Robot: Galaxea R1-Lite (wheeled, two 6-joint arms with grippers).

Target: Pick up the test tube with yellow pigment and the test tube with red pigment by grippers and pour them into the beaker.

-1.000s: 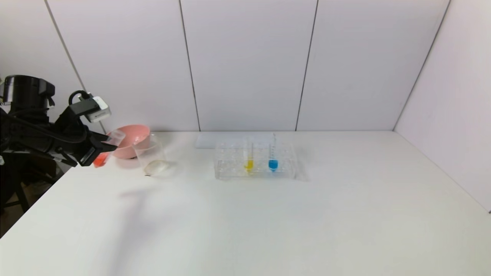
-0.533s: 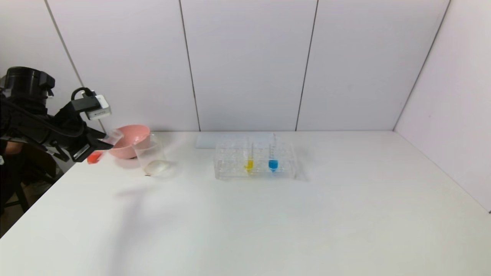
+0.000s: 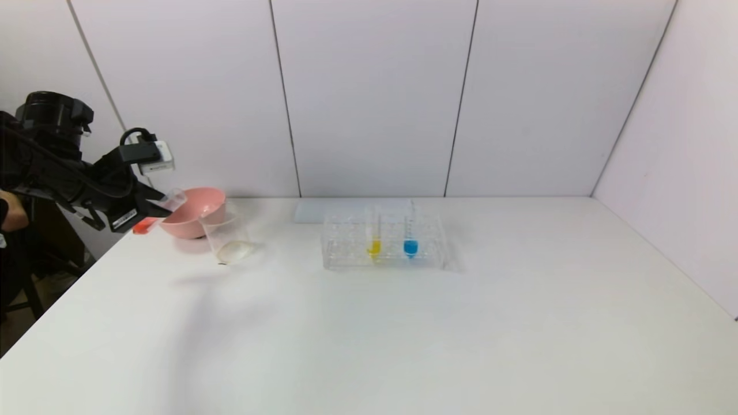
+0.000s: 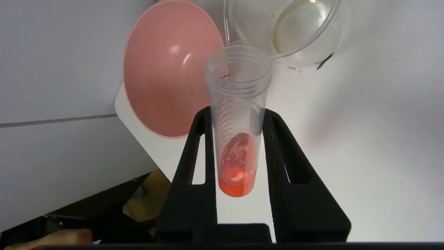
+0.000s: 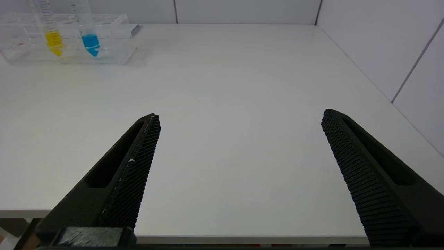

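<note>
My left gripper [image 3: 151,212] is shut on the test tube with red pigment [image 3: 155,214], holding it tilted above the table's far left corner, mouth toward the pink bowl and the beaker [image 3: 226,233]. In the left wrist view the tube [image 4: 237,132] sits between the black fingers [image 4: 201,146], orange-red liquid at its bottom, and the beaker [image 4: 312,41] lies just past its mouth. The test tube with yellow pigment [image 3: 373,233] stands in the clear rack [image 3: 346,253]; it also shows in the right wrist view [image 5: 52,33]. My right gripper [image 5: 239,119] is open and empty over the table's near edge.
A pink bowl [image 3: 199,202] stands behind the beaker, close to the held tube. A blue-liquid tube [image 3: 410,233] stands in the rack beside the yellow one. A flat pale sheet [image 3: 308,210] lies behind the rack. Walls close the back and right.
My left gripper has shifted slightly sideways and tipped the red tube flatter, its liquid end lifting, its mouth staying by the pink bowl. The rack, beaker and bowl have not moved.
</note>
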